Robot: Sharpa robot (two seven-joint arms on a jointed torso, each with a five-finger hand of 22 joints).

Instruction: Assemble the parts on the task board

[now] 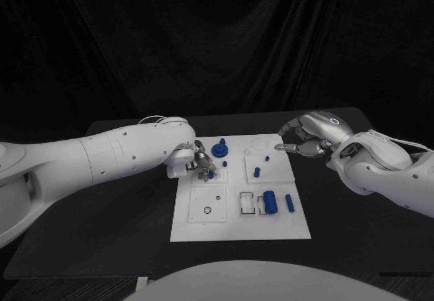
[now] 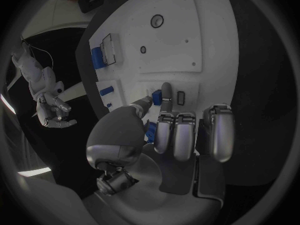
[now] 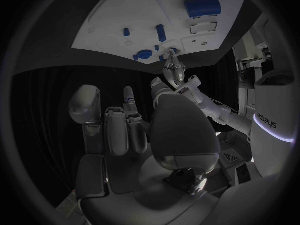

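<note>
The white task board (image 1: 237, 219) lies mid-table. My left hand (image 1: 194, 163) rests over its far left part and pinches a small blue part (image 1: 206, 176) between thumb and a finger; in the left wrist view that part (image 2: 154, 95) sits at the fingertips (image 2: 165, 91), next to a dark slot (image 2: 180, 98). A blue round knob (image 1: 221, 150) stands just beyond the hand. Two short blue pegs (image 1: 253, 168) stand to its right. A blue cylinder (image 1: 269, 202) and a slim blue bar (image 1: 290, 202) lie nearer me. My right hand (image 1: 304, 140) hovers off the board's far right corner, loosely curled and holding nothing.
A square inset plate with a round hole (image 1: 207, 211) occupies the board's near left. Black rectangular outlines (image 1: 247, 202) sit beside the cylinder. Bare black table (image 1: 108, 219) surrounds the board on both sides.
</note>
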